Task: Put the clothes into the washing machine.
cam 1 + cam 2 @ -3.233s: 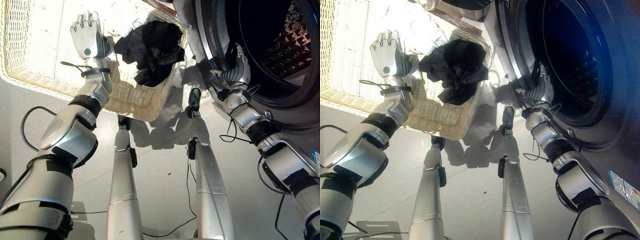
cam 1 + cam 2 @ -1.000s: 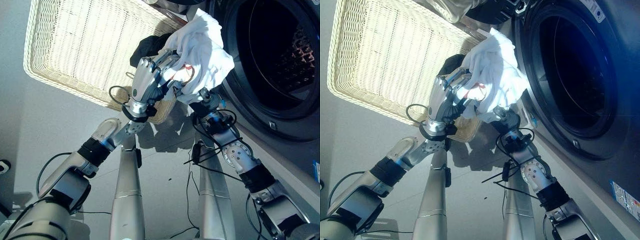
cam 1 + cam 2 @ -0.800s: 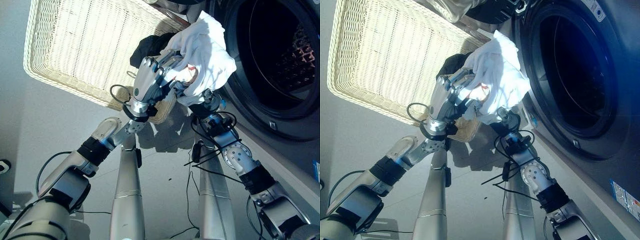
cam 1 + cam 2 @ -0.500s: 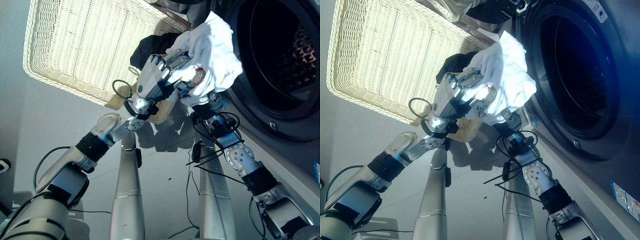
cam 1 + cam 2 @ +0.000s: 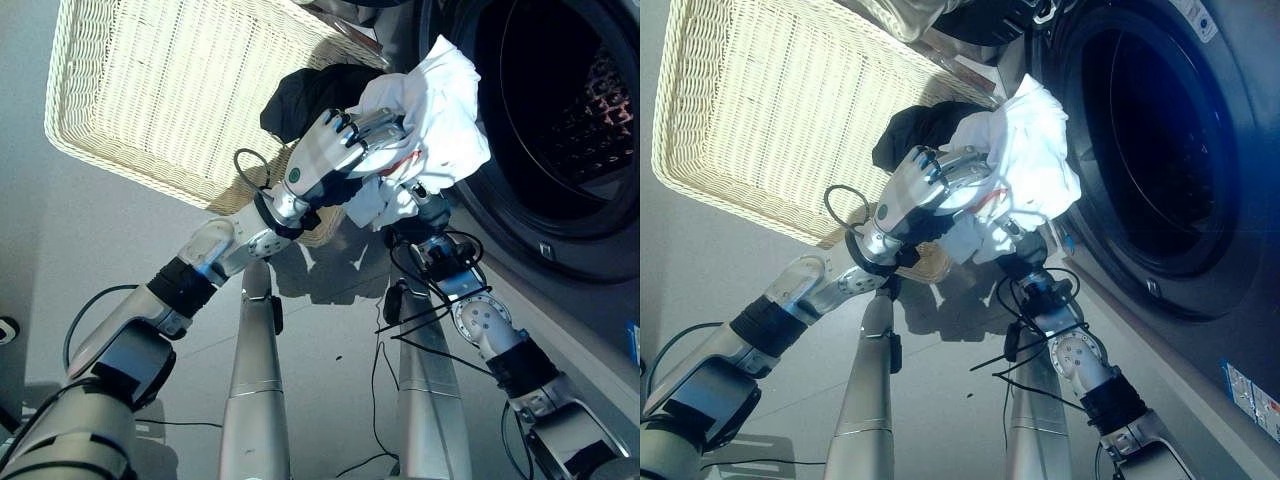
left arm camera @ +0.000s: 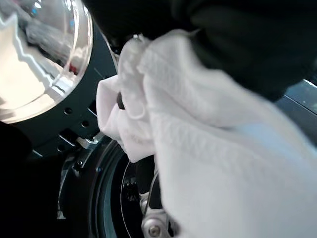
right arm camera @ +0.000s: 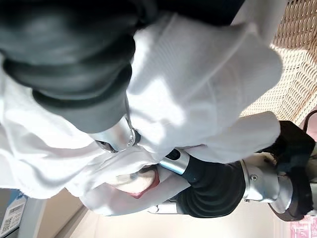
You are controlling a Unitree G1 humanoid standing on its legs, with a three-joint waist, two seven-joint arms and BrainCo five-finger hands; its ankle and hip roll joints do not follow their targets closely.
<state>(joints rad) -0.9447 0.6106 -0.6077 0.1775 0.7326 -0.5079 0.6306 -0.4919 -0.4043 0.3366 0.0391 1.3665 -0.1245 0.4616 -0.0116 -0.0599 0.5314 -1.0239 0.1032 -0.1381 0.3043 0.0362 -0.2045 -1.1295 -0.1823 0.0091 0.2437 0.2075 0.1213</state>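
White garment (image 5: 435, 110) bunched between both your hands at the washing machine's (image 5: 560, 130) drum mouth: left hand (image 5: 325, 160) fingers curl round it, right hand's (image 7: 119, 136) fingers are buried, can't tell.

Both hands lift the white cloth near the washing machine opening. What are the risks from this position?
1. The white garment hangs loose below the left hand and right hand, so a hanging fold may catch on the washing machine door rim rather than go in.
2. The bundle is at the rim, not inside; an early release would likely drop it on the floor.
3. The black garment remains in the wicker basket.
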